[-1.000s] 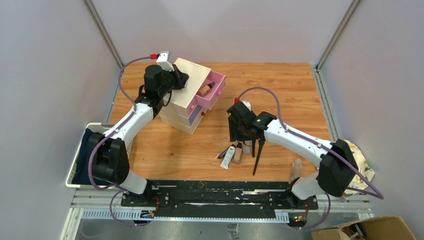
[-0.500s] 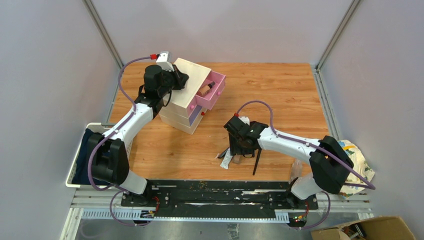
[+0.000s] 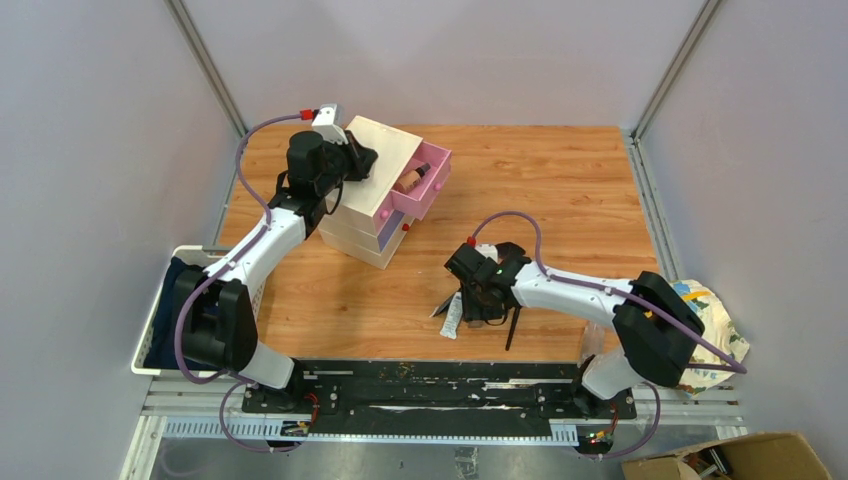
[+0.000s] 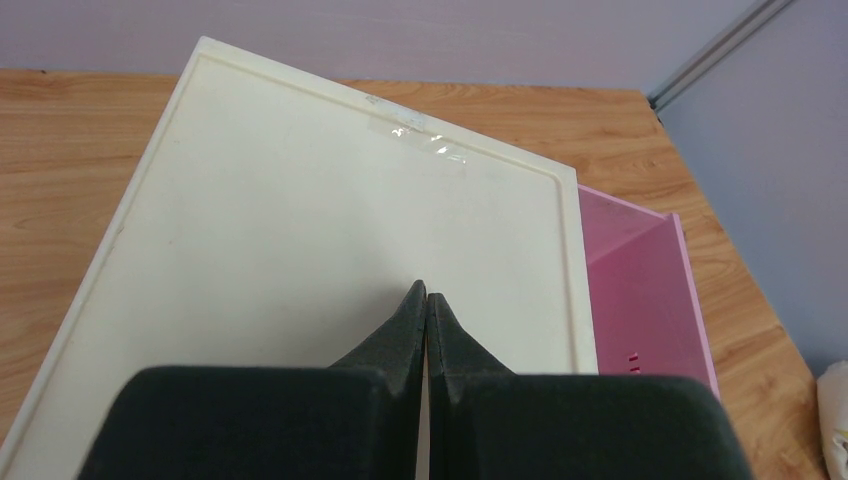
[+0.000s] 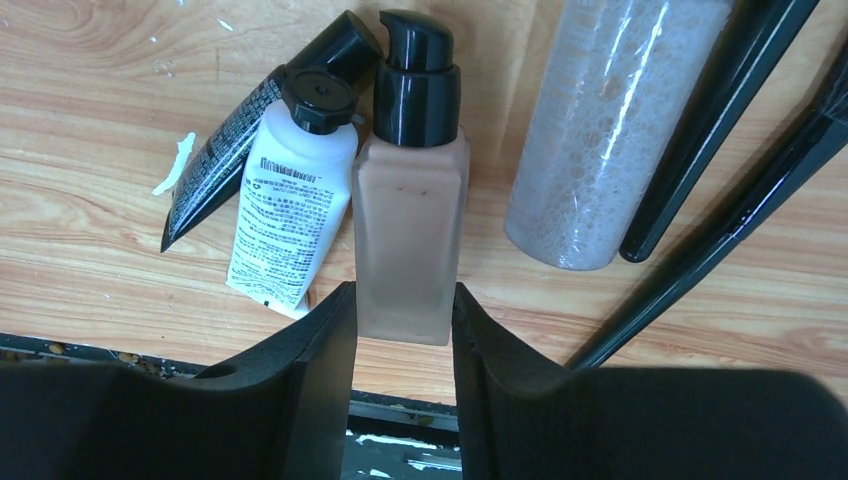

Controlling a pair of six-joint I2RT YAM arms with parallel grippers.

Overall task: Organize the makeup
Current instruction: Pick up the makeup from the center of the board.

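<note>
The beige bottle (image 5: 410, 230) lies flat on the wooden table (image 3: 560, 180), close to its near edge and a little right of centre, with its black pump cap pointing to the far side. The right gripper (image 5: 403, 288) grips the bottle's base end, one black finger against each side. Just left of the bottle, and touching it near the cap, lies the white squeeze tube (image 5: 290, 215), printed side up with its black cap also pointing away. A black tube (image 5: 225, 165) lies slanted just beyond it on the left, partly tucked under it. Right of the beige bottle, apart from it, lies a frosted clear bottle (image 5: 600, 130). Beside that runs a black brush handle (image 5: 715, 110), and a second brush handle (image 5: 730, 225) lies slanted further right. A black rail (image 5: 400, 415) edges the table just near of the gripper. Well apart from this cluster, at the far left of the table, stands the cream box (image 4: 300, 230). Its pink drawer (image 4: 640, 290) is pulled out to the right and holds a tan bottle (image 3: 410, 180), while the purple drawer (image 3: 385, 225) below is shut. The left gripper (image 4: 427, 295) is over the box's flat top with its fingers pressed together and nothing between them. Whether its tips touch the lid cannot be told.
</note>
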